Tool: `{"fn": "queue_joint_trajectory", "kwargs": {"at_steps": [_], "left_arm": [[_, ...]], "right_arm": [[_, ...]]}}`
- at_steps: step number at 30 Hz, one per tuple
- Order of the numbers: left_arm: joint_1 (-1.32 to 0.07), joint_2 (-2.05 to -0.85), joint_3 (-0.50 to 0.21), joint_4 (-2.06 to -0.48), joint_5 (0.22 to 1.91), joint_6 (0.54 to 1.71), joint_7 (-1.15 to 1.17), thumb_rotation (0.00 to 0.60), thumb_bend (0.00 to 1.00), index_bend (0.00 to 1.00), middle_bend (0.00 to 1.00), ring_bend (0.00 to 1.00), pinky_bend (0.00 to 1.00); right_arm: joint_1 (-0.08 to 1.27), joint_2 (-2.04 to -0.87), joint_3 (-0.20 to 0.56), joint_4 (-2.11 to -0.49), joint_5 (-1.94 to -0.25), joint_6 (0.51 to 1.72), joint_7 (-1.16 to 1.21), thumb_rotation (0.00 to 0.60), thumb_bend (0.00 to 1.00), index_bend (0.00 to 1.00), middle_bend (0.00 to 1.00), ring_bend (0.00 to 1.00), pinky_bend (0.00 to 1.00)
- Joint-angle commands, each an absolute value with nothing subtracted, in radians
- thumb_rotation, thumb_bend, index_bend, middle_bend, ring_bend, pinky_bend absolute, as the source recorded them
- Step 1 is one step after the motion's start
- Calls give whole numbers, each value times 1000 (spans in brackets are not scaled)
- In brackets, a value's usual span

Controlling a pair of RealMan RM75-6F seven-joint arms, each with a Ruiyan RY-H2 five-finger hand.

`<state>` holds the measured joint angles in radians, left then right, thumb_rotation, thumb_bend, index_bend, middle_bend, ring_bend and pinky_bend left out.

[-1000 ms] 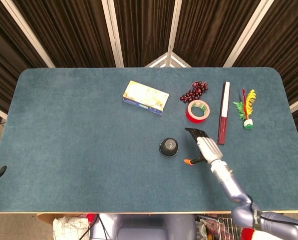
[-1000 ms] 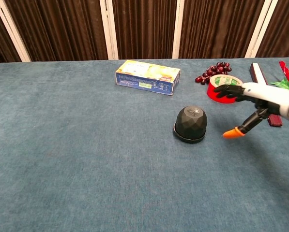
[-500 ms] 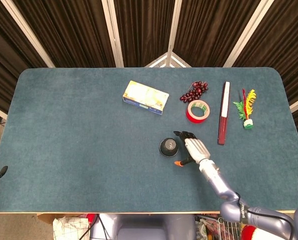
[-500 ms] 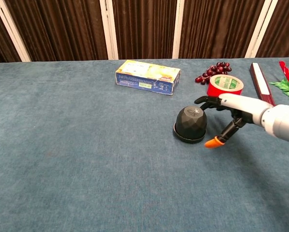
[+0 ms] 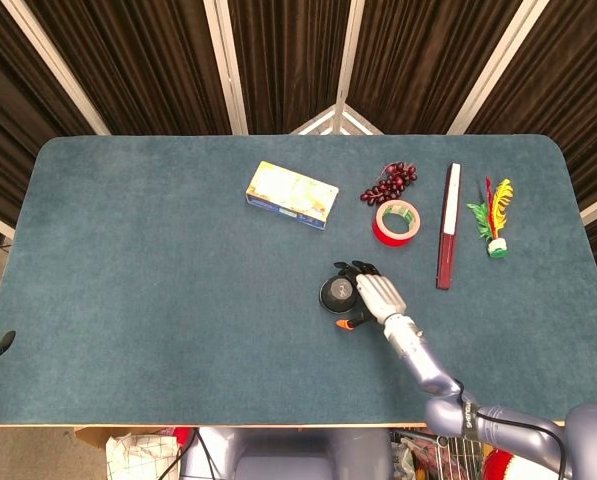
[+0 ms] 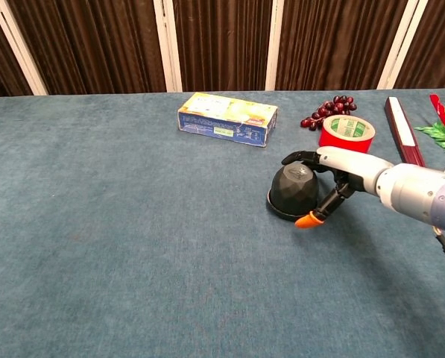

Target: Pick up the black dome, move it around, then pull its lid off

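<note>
The black dome [image 5: 336,292] [image 6: 293,192] stands upright on the blue table [image 5: 158,300], a little right of centre. My right hand [image 5: 373,293] [image 6: 341,168] has come in from the right and reaches around it. The fingers [image 6: 295,158] curve over the dome's far upper side. The orange-tipped thumb [image 6: 306,220] sits low at its near right edge. The fingers are apart, and no firm grip shows. The dome rests flat on the cloth. A black fingertip of my left hand shows at the head view's left edge.
Behind the dome lie a yellow and blue box [image 5: 292,195] [image 6: 227,118], dark grapes [image 5: 389,182] [image 6: 328,110] and a red tape roll [image 5: 396,222] [image 6: 347,132]. A red and white bar [image 5: 448,225] and a feathered shuttlecock [image 5: 492,215] lie at the right.
My right hand has travelled left from beside the tape roll to the dome, and its fingers now wrap around the dome's far side. The dome has not moved.
</note>
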<state>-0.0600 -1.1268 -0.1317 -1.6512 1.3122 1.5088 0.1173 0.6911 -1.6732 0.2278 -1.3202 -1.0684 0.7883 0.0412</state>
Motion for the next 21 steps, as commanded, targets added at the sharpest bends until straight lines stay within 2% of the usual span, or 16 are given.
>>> {"fn": "queue_joint_trajectory", "kwargs": {"at_steps": [1,12,21], "left_arm": [[-60,-1127,-132,-1650,1312,1509,116,600,306,168,0,0,88],[-61,-1127,-133,-1647,1311,1507,113,600,306,171,0,0,88],[-62,-1130,-132,-1644,1312,1507,117,600,307,177,0,0,88]], "right_arm": [[696,-1681,229,-1316,-1067,787,39,600,119,128,230,0,0],[716,-1725,242,-1272,-1057,789,37,600,118,192,306,8,0],[723,-1753,239,-1215,-1059,778,46,600,120,195,310,10,0]]}}
